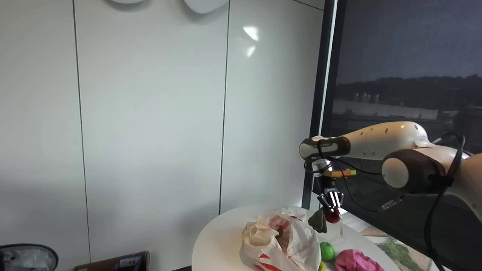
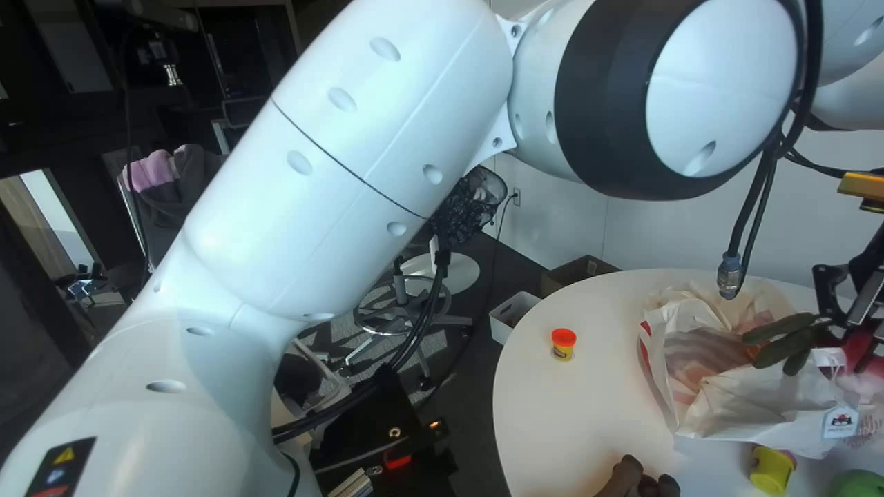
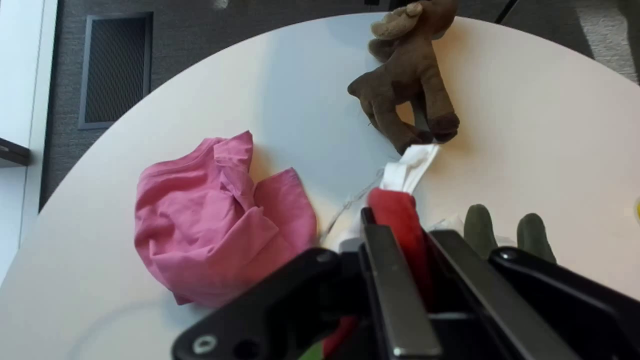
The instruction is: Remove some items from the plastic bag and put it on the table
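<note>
"State?"
"My jaws pinch a soft red-and-dark-green fabric toy (image 3: 397, 215)."
"Where?"
"Clear of the crumpled, red-printed white plastic bag (image 1: 303, 246), held above the round white tabletop (image 2: 573, 407)."
"Others?"
"Crumpled pink cloth (image 3: 215, 225) and brown plush animal (image 3: 402, 75): on the tabletop, apart. Round, bright green object (image 1: 327, 251): just beside the bag."
</note>
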You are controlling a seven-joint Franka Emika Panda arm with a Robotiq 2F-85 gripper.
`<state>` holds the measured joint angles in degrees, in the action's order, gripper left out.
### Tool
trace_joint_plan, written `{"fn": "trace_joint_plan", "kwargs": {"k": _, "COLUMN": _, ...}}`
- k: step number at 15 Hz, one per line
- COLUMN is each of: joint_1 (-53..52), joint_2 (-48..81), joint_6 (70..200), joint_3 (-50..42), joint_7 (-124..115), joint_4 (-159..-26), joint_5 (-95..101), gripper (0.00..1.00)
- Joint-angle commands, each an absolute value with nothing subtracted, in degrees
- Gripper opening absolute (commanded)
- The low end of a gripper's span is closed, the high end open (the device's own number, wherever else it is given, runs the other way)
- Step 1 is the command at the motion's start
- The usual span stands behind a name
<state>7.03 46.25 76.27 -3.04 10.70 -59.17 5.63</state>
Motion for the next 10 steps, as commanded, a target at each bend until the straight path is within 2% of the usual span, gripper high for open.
{"fn": "trace_joint_plan", "kwargs": {"k": 1, "joint_1": 7.7, "joint_2": 48.9, "joint_6": 78.3, "joint_3": -5.1, "joint_7": 4.2, "joint_4": -61.7, "joint_5": 6.0, "gripper": 0.09}}
{"fn": "trace_joint_plan", "kwargs": {"k": 5, "joint_1": 7.4, "joint_2": 54.5, "joint_6": 87.8, "joint_3": -7.8, "joint_7": -2.6, "joint_4": -64.3, "joint_5": 8.4, "gripper": 0.09}}
{"fn": "trace_joint_plan", "kwargs": {"k": 6, "joint_1": 7.3, "joint_2": 55.7, "joint_6": 90.3, "joint_3": -8.4, "joint_7": -4.2, "joint_4": -64.7, "joint_5": 9.0, "gripper": 0.36}}
{"fn": "trace_joint_plan", "kwargs": {"k": 7, "joint_1": 7.2, "joint_2": 56.7, "joint_6": 91.9, "joint_3": -8.6, "joint_7": -5.1, "joint_4": -64.7, "joint_5": 9.4, "gripper": 0.37}}
{"fn": "trace_joint_plan", "kwargs": {"k": 10, "joint_1": 6.5, "joint_2": 56.6, "joint_6": 96.5, "joint_3": -8.5, "joint_7": -7.1, "joint_4": -65.4, "joint_5": 9.3, "gripper": 0.60}}
